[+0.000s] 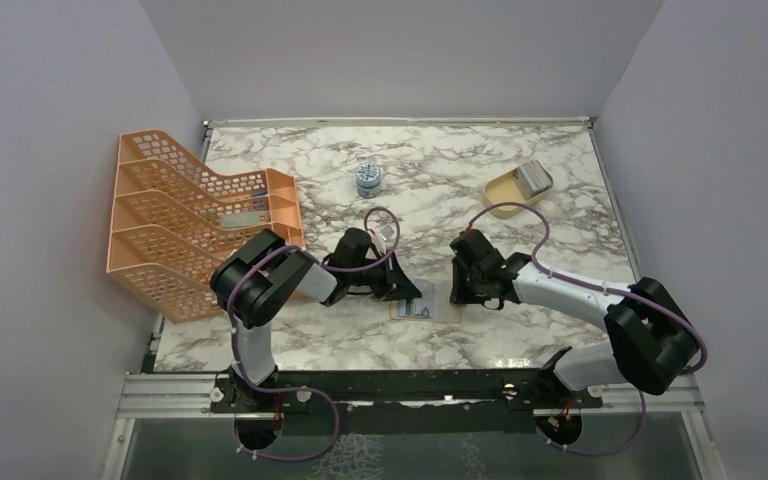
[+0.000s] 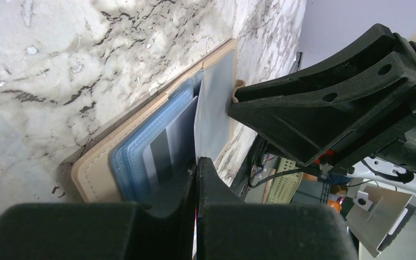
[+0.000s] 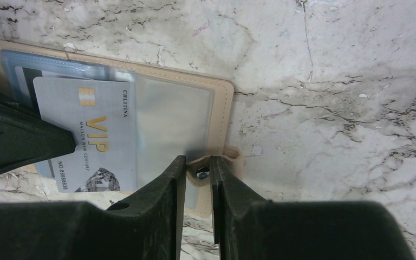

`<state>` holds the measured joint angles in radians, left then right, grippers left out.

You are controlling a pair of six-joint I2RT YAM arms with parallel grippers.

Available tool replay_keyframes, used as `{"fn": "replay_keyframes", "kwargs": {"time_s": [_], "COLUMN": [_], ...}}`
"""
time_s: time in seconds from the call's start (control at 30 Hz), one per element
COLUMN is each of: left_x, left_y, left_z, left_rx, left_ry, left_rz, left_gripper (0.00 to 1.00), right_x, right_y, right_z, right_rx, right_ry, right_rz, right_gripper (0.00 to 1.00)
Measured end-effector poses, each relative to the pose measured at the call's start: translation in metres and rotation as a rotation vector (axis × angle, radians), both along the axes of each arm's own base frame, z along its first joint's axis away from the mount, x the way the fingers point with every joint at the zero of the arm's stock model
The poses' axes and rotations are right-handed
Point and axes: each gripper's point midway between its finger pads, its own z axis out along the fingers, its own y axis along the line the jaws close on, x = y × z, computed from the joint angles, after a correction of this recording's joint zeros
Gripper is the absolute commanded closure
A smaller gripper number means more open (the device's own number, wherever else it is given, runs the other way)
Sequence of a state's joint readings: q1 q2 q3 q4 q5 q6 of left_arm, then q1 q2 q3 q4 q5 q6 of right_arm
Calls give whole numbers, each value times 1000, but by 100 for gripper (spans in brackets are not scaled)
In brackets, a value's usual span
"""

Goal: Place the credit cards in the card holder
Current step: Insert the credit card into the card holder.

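The card holder (image 1: pixel 440 312) lies open on the marble, tan rim (image 3: pixel 225 108) outside and pale blue pockets (image 2: pixel 127 162) inside. A credit card with a dark stripe (image 2: pixel 161 154) sits in a pocket. My left gripper (image 2: pixel 197 162) is shut on the edge of a silvery-white VIP credit card (image 3: pixel 86 135), held on edge over the open holder (image 2: pixel 214 108). My right gripper (image 3: pixel 197 161) pinches the holder's small snap tab (image 3: pixel 201 172) between its fingertips at the holder's right edge. From above, both grippers (image 1: pixel 407 292) (image 1: pixel 457 297) meet over the holder.
A beige rounded dish (image 1: pixel 505 195) with something silvery (image 1: pixel 533 178) in it stands at the back right. A small round tin (image 1: pixel 368 179) is at the back centre. An orange tiered rack (image 1: pixel 190 225) fills the left side. Grey walls close in on three sides.
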<state>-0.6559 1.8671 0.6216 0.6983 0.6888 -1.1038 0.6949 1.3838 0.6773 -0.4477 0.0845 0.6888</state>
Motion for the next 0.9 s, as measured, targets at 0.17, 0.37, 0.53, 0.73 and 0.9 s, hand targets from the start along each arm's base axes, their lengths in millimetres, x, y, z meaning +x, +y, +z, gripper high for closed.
{"fn": "replay_keyframes", "kwargs": {"time_s": [0.17,0.37,0.53,0.73,0.9], "left_x": [-1,-1,-2,-2,-2], "left_y": [0,0,0,0,-1], "left_z": [1,2,3,2,3], "left_rx": [-20,-35,-40,-41,-48], "left_ry": [3,3,3,4,1], "left_rz": [10,17,19,19,21], "left_gripper": [100,100,100,100,100], "right_x": [0,0,-1,-2,0], "right_y": [0,1,2,2,0], "right_z": [0,2,7,6,2], "right_rx": [1,9,25,22,2], "right_ry": [-1,-6,-13,-10,-4], "right_rz": [0,-4,0,-3,-12], "right_gripper": [73,74,70,66,68]}}
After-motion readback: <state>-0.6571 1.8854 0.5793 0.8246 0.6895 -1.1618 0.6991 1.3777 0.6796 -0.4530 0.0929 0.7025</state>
